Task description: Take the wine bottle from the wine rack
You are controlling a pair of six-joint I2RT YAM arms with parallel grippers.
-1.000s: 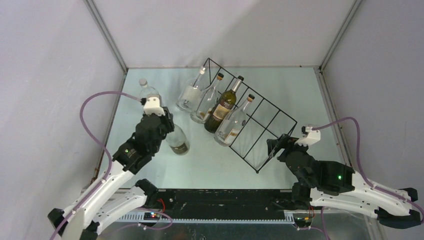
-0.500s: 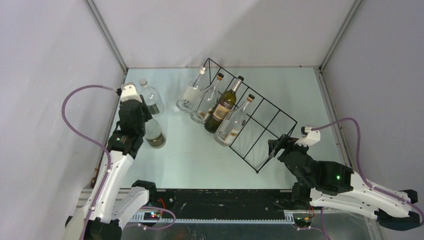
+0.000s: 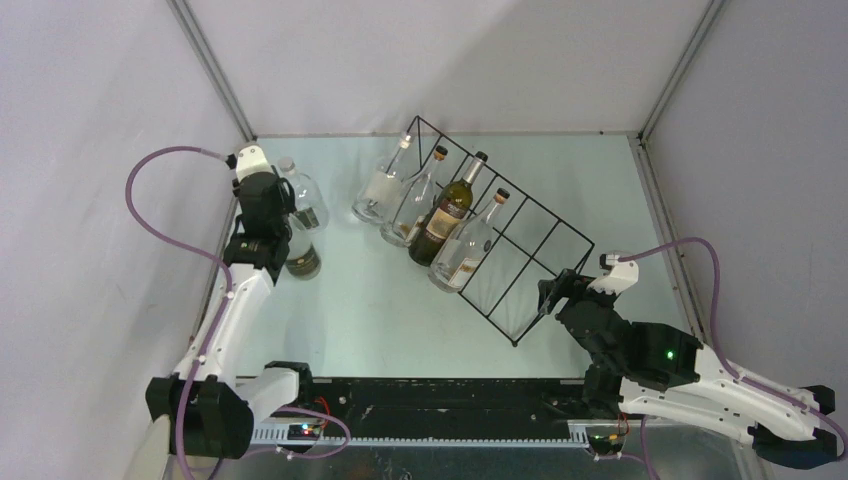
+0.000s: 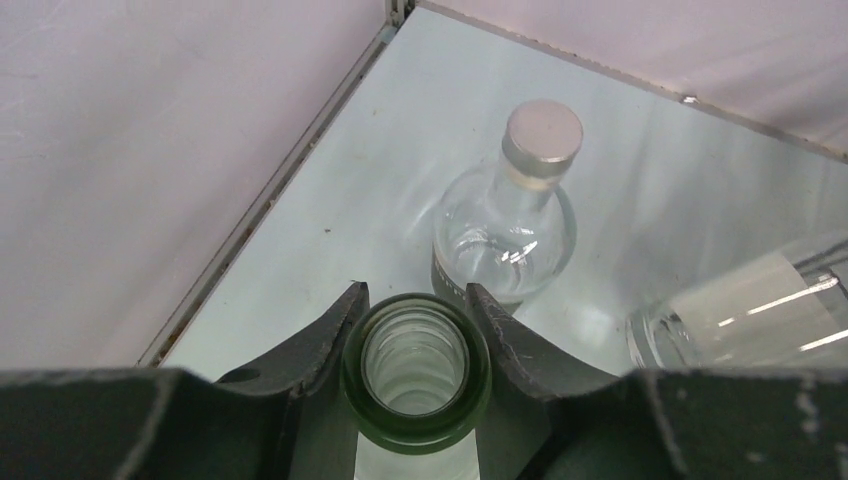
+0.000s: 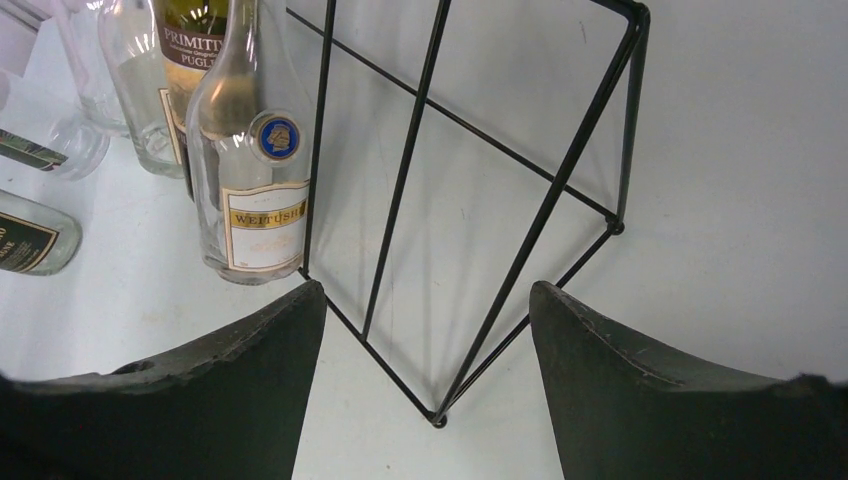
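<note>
The wine rack [image 3: 525, 245], a black wire frame, stands tilted across the middle of the table with several bottles leaning in its left compartments. A pale green wine bottle [image 3: 299, 258] with a dark label is apart from the rack, near the left wall. My left gripper [image 3: 264, 200] is shut on its neck; the left wrist view looks straight down the open mouth [image 4: 416, 432] between the fingers [image 4: 330, 340]. My right gripper [image 3: 553, 292] stands open just in front of the rack's near corner [image 5: 437, 415], nothing between its fingers [image 5: 270, 350].
A round clear bottle with a silver cap [image 4: 510, 225] stands just beyond the held one, by the left wall [image 3: 303, 195]. In the rack, a labelled clear bottle [image 5: 255, 190] and a dark bottle [image 3: 443, 215] lie nearest my right gripper. Walls enclose the table.
My left arm has carried the bottle leftward and back, from mid-left of the table to beside the round capped bottle. The right arm has hardly moved.
</note>
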